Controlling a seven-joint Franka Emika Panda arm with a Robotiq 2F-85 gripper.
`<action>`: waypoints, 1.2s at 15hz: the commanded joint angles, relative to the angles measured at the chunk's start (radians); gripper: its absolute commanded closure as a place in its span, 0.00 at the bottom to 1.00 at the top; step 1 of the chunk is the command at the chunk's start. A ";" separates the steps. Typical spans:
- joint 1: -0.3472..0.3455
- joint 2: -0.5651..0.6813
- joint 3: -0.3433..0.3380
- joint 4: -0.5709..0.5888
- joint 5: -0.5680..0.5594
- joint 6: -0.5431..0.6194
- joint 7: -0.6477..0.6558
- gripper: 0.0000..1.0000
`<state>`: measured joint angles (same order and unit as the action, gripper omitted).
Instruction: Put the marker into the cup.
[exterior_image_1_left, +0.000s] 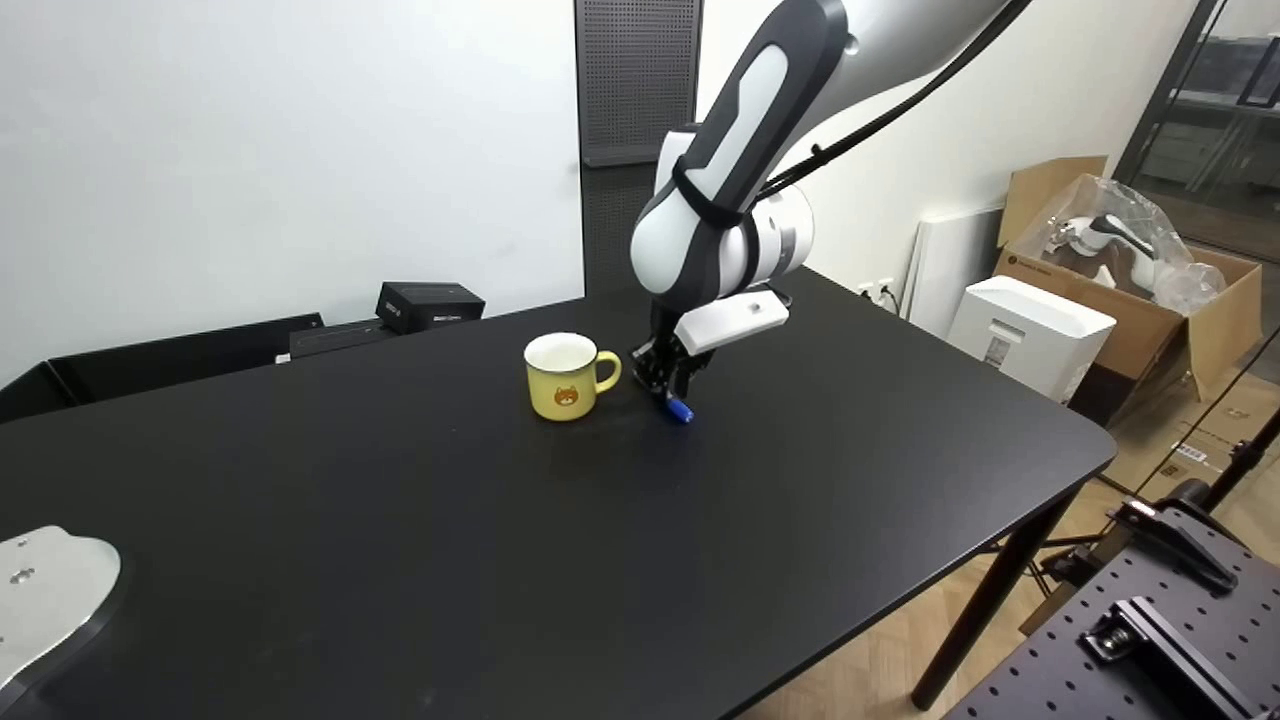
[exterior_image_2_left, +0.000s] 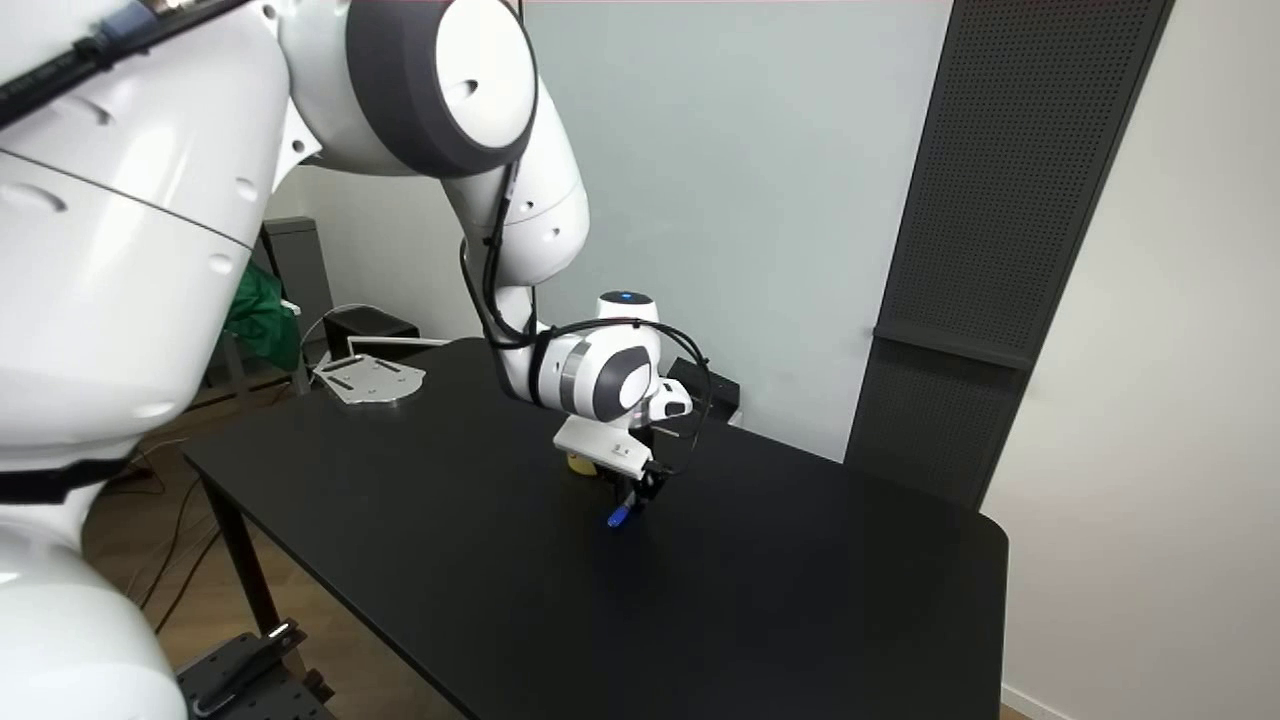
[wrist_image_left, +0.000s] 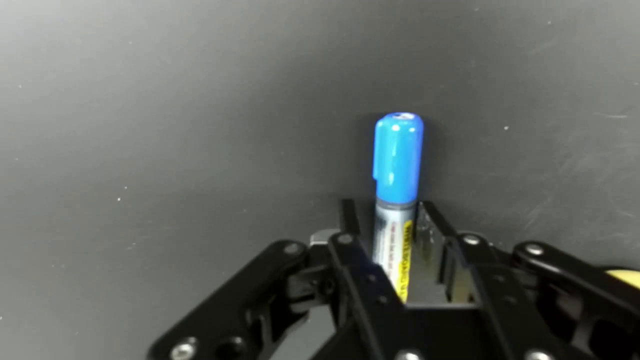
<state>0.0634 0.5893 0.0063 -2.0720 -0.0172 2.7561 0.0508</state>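
End effector (wrist_image_left: 389, 209) slightly parted, loosely astride marker (wrist_image_left: 398, 160); cup (exterior_image_1_left: 560, 385) near, table's rounded corner (exterior_image_1_left: 1083, 447) far.

The cup (exterior_image_1_left: 561, 384) stands near tool (exterior_image_1_left: 667, 386) and marker (exterior_image_1_left: 680, 410).

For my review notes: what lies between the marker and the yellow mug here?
Part of the gripper: in the wrist view, one finger and its linkage stand between the marker and the yellow mug, which shows only as a sliver.

The marker (wrist_image_left: 393, 235) has a glossy plastic cap (wrist_image_left: 398, 160); the mug (exterior_image_1_left: 553, 392) looks smooth, the table (exterior_image_1_left: 400, 550) matt. At three o'clock in an exterior view, the box (exterior_image_1_left: 1145, 338) is dull cardboard.
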 joint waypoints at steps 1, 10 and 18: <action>-0.008 0.023 0.006 0.037 0.014 -0.021 0.003 0.95; -0.004 -0.119 0.040 0.001 0.006 -0.093 -0.039 0.95; 0.000 -0.248 0.106 0.114 0.062 -0.494 -0.133 0.95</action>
<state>0.0776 0.3546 0.0860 -2.0308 -0.0031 2.4327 -0.0315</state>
